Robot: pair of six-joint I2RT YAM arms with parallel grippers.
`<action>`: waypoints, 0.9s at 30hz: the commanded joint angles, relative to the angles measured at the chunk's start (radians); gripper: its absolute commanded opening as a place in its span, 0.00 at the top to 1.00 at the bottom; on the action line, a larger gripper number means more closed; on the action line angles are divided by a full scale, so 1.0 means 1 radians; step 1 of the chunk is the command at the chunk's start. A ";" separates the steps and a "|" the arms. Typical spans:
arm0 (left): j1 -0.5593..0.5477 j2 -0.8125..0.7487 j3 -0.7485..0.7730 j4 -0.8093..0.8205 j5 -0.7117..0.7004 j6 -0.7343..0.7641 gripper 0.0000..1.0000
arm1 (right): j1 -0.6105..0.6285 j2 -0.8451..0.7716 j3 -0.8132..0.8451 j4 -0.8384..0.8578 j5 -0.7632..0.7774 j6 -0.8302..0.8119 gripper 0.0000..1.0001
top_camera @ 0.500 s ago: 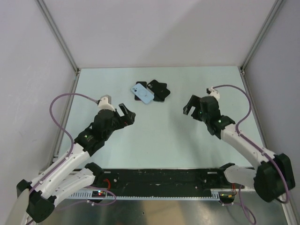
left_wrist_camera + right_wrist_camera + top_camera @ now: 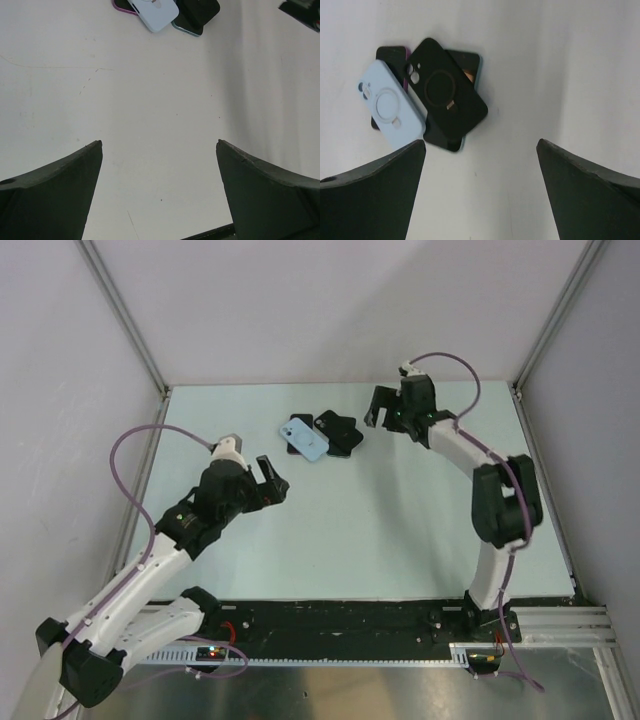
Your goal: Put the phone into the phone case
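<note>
Approach step. Right gripper (image 2: 385, 412) hovers splayed, empty, near the stack (image 2: 322, 435) at the worktop's (image 2: 350, 540) far edge; left gripper (image 2: 275, 480) likewise. Next: pull black case (image 2: 447, 95) off its phone (image 2: 470, 62).

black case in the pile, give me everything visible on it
The black case looks matte, with rounded corners, a ring and short bar on its back and camera cutouts at one corner. It lies back up, skewed on a teal-edged phone, close beside the light blue case, toward the far edge of the table.
</note>
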 commanded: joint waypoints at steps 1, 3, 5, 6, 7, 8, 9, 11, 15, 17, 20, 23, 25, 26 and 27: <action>0.032 0.007 0.070 -0.059 0.039 0.051 0.02 | -0.002 0.189 0.229 -0.090 -0.115 -0.099 0.00; 0.039 0.006 0.080 -0.075 0.045 0.062 0.02 | 0.001 0.260 0.305 -0.116 -0.153 -0.108 0.00; 0.045 0.004 0.084 -0.085 0.051 0.073 0.02 | 0.010 0.312 0.358 -0.129 -0.177 -0.125 0.00; 0.047 0.002 0.085 -0.088 0.053 0.078 0.02 | 0.015 0.332 0.376 -0.135 -0.182 -0.143 0.00; 0.049 0.000 0.085 -0.091 0.057 0.084 0.02 | 0.023 0.352 0.399 -0.142 -0.179 -0.166 0.00; 0.051 -0.003 0.085 -0.094 0.059 0.087 0.02 | 0.030 0.369 0.416 -0.157 -0.174 -0.186 0.00; 0.053 -0.005 0.083 -0.096 0.062 0.090 0.02 | 0.040 0.389 0.442 -0.171 -0.161 -0.211 0.00; 0.055 -0.005 0.079 -0.100 0.064 0.093 0.02 | 0.057 0.426 0.493 -0.209 -0.138 -0.252 0.00; 0.060 0.011 0.078 -0.106 0.078 0.094 0.02 | 0.089 0.506 0.607 -0.301 -0.098 -0.315 0.00; 0.061 0.017 0.079 -0.107 0.084 0.094 0.02 | 0.105 0.543 0.663 -0.344 -0.083 -0.340 0.00; 0.062 0.026 0.081 -0.107 0.088 0.096 0.02 | 0.128 0.585 0.724 -0.389 -0.050 -0.376 0.00; 0.064 0.034 0.082 -0.108 0.094 0.098 0.02 | 0.145 0.613 0.767 -0.417 -0.003 -0.398 0.00; 0.065 0.037 0.081 -0.108 0.100 0.098 0.02 | 0.152 0.626 0.787 -0.429 0.023 -0.414 0.00; 0.066 0.039 0.081 -0.109 0.102 0.099 0.02 | 0.155 0.629 0.793 -0.433 0.032 -0.422 0.00; 0.067 0.040 0.080 -0.110 0.104 0.099 0.02 | 0.157 0.630 0.797 -0.435 0.050 -0.428 0.00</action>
